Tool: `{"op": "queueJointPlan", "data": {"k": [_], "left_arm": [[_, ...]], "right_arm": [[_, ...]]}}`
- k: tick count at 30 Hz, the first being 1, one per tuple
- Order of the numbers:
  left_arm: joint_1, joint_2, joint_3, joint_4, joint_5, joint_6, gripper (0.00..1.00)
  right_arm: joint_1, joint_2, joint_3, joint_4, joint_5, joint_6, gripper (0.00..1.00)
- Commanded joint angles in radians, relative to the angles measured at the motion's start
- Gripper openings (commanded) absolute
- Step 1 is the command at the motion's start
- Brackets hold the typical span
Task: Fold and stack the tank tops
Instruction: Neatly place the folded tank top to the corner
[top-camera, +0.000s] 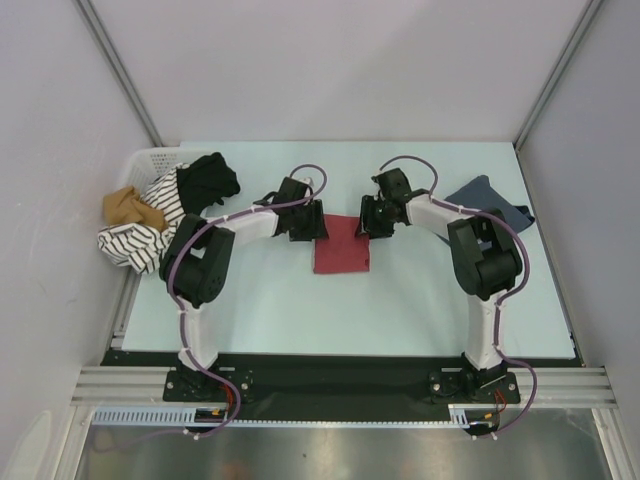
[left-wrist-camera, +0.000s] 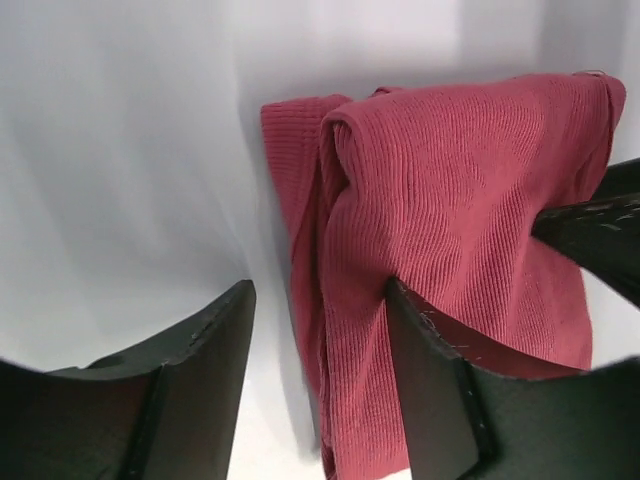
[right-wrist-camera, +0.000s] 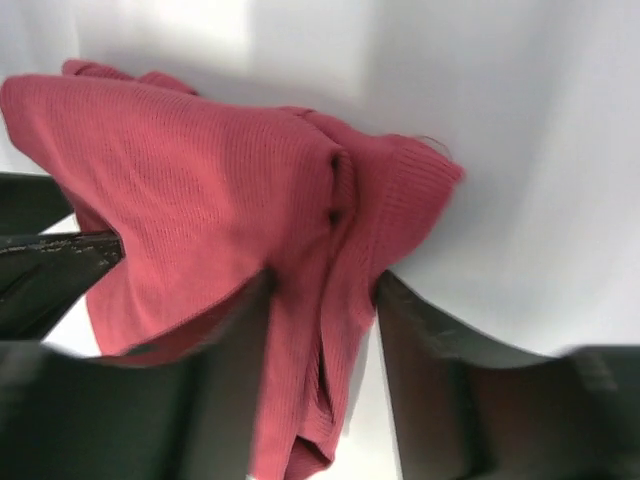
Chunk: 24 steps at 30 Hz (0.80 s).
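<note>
The brick red tank top (top-camera: 342, 247) lies folded in a small rectangle at the table's middle. My left gripper (top-camera: 311, 228) is at its left far corner and my right gripper (top-camera: 365, 222) at its right far corner. In the left wrist view the left gripper (left-wrist-camera: 320, 290) is open, with the red top's (left-wrist-camera: 450, 190) edge between the jaws and the right finger over the cloth. In the right wrist view the right gripper (right-wrist-camera: 325, 280) is open around a fold of the red top (right-wrist-camera: 200, 180), unclamped. The slate blue-grey tank top (top-camera: 485, 198) lies at the right, behind the right arm.
A white basket (top-camera: 150, 155) stands at the table's left far corner. A black garment (top-camera: 208, 180), a tan one (top-camera: 130, 207) and a striped one (top-camera: 140, 242) spill out of it. Grey walls enclose the table.
</note>
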Motion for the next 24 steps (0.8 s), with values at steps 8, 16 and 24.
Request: {"op": "queueJointPlan", "data": {"k": [8, 16, 24], "left_arm": [[0.014, 0.101, 0.070, 0.029, 0.095, -0.044, 0.20], [0.029, 0.060, 0.033, 0.015, 0.049, -0.037, 0.09], [0.063, -0.011, -0.057, 0.047, 0.080, -0.018, 0.13]], "right_arm": [[0.019, 0.068, 0.051, -0.005, -0.038, -0.016, 0.18], [0.054, 0.044, 0.056, 0.013, -0.078, -0.042, 0.36], [-0.035, -0.114, -0.018, -0.016, 0.052, -0.027, 0.74]]}}
